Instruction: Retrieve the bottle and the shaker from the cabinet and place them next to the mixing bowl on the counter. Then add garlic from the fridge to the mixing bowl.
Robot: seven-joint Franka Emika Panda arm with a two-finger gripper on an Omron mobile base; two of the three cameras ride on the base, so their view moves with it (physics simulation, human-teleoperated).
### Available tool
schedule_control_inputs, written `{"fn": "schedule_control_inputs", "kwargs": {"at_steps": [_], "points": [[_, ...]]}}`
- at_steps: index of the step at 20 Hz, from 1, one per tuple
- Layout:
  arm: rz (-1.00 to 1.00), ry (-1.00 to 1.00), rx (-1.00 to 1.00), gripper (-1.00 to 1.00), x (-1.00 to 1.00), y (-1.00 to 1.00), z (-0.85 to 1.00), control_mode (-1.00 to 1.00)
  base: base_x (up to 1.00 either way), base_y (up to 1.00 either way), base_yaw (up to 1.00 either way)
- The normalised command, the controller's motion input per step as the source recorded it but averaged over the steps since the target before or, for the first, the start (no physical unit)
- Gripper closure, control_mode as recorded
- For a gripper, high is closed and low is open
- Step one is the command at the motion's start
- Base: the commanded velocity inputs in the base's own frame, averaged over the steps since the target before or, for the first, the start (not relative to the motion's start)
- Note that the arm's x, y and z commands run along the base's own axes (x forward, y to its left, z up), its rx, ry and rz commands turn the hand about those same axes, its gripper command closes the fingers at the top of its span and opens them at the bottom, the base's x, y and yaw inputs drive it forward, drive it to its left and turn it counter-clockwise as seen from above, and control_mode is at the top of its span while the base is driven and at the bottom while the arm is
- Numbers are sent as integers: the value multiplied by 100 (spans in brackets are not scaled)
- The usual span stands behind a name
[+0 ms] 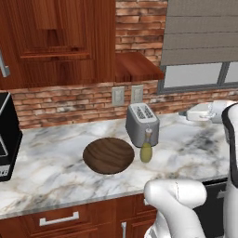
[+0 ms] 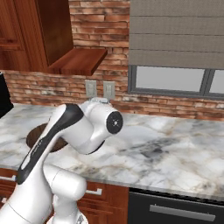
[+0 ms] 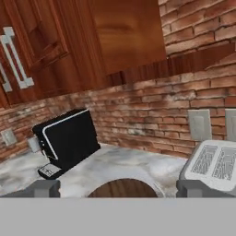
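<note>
The gripper (image 3: 118, 188) hangs above the counter (image 1: 195, 153) with its fingertips (image 3: 44, 188) spread wide and nothing between them, looking over the near rim of the wooden mixing bowl (image 1: 109, 155). The olive bottle (image 1: 147, 147) stands upright on the marble, just right of the bowl and just in front of the toaster (image 1: 142, 123). A black coffee machine (image 3: 67, 140) sits further along, under the wooden cabinet (image 1: 56, 42).

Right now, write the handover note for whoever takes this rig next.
Gripper: open, holding nothing, raised over the counter and facing the brick wall.
Bottle: already on the counter, upright beside the mixing bowl, in front of the toaster.
Cabinet door above is closed.
Left: fetch the shaker and set it by the bowl, then garlic from the fridge into the bowl.
</note>
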Motion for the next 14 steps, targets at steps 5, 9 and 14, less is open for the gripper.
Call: {"fn": "schedule_control_inputs", "kwargs": {"at_steps": [5,9,14], "points": [[-24,20,-2,-100,-52,0,67,-100,0,0,0],[-27,18,-3,-100,-72,0,50,-100,0,0,0],[-25,14,-6,-100,-65,0,43,-100,0,0,0]]}}
